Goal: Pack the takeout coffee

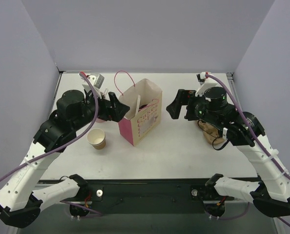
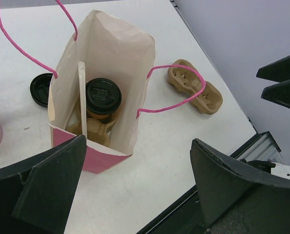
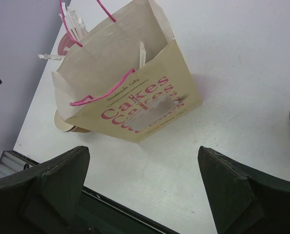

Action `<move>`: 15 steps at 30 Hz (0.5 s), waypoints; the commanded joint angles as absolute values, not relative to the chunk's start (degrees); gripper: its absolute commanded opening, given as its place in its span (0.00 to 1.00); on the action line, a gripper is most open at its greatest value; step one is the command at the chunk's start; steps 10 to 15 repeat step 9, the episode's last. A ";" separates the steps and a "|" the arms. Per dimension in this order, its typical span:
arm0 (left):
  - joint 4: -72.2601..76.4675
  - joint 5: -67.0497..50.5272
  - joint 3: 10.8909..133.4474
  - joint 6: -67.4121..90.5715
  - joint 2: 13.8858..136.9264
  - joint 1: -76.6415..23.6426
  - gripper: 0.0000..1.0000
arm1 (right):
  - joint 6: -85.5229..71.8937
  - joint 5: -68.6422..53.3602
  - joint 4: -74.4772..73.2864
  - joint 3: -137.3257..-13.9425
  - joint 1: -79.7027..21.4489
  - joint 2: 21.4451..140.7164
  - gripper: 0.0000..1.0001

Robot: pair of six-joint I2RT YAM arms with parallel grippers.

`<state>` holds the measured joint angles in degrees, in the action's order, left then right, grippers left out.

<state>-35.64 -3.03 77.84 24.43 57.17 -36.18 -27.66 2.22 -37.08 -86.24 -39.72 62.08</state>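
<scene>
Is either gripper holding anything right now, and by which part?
Nothing is held. The left gripper and right gripper are both open and empty; the lidded coffee cup sits inside the paper bag.

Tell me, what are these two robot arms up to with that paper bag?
They are packing a drink to go. The takeout coffee, black lid on, already stands inside the paper bag in the middle of the table. The left hand and the right hand are open on either side of the bag, holding nothing. A lidless cup stands outside, beside the bag.

Lidless cup point(image 1: 96, 138), cardboard carrier point(image 2: 195, 87)
</scene>
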 commanded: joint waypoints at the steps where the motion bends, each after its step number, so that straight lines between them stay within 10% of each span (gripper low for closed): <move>1: -31.38 -1.93 78.05 24.61 55.63 -36.30 0.97 | -27.86 3.52 -35.07 -85.61 -40.08 61.08 1.00; 15: -31.03 -2.02 77.78 24.61 55.11 -36.30 0.97 | -27.86 3.52 -34.72 -85.43 -39.99 60.91 1.00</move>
